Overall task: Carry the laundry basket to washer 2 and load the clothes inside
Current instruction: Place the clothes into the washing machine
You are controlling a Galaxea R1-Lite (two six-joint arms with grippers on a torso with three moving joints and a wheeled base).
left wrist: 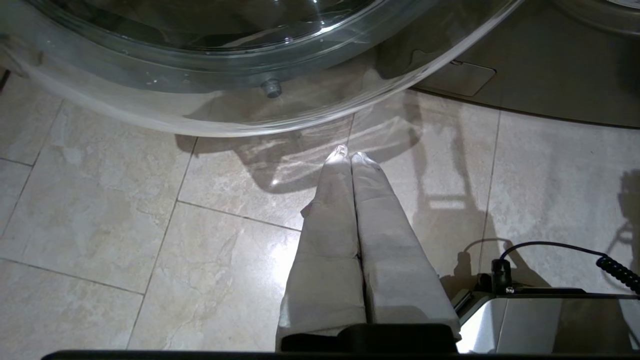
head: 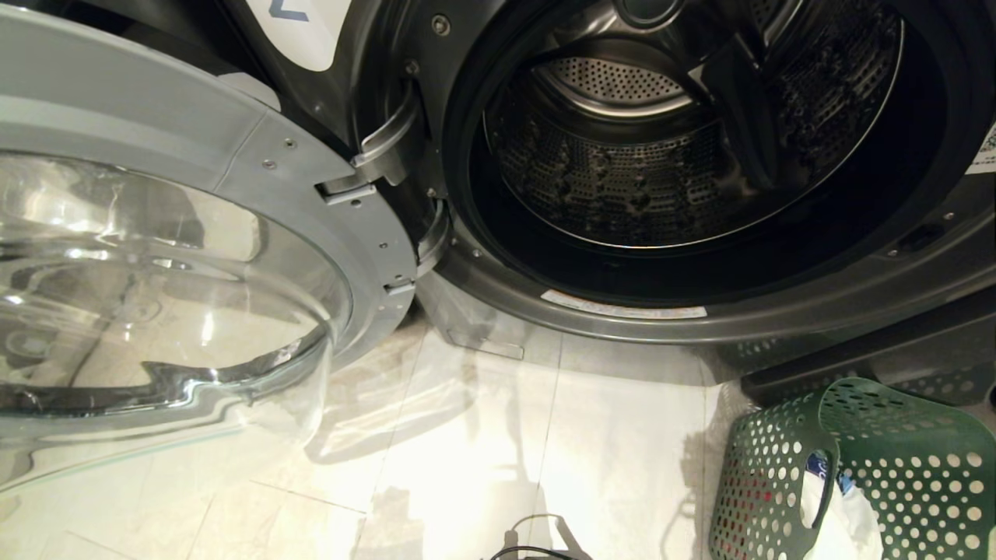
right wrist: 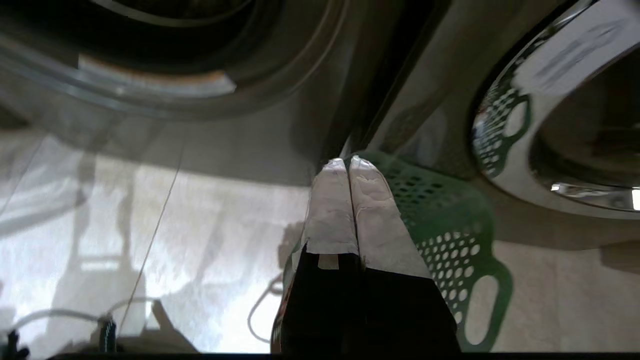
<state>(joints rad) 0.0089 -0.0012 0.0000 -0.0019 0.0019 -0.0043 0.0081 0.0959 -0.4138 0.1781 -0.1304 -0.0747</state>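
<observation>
With both grippers, left [left wrist: 350,156] and right [right wrist: 348,161], pinched shut and empty, the green perforated plastic laundry basket [head: 895,474] at lower right risks tipping if snagged by its rim.

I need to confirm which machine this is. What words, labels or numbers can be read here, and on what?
White label on the washer front, above the door hinge: only the lower part of a blue mark shows, cut off by the picture's edge; unreadable.
White strip sticker on the lower door opening rim: print too small.
Sticker at the washer's right edge: too small.
Nothing else is legible.
</observation>
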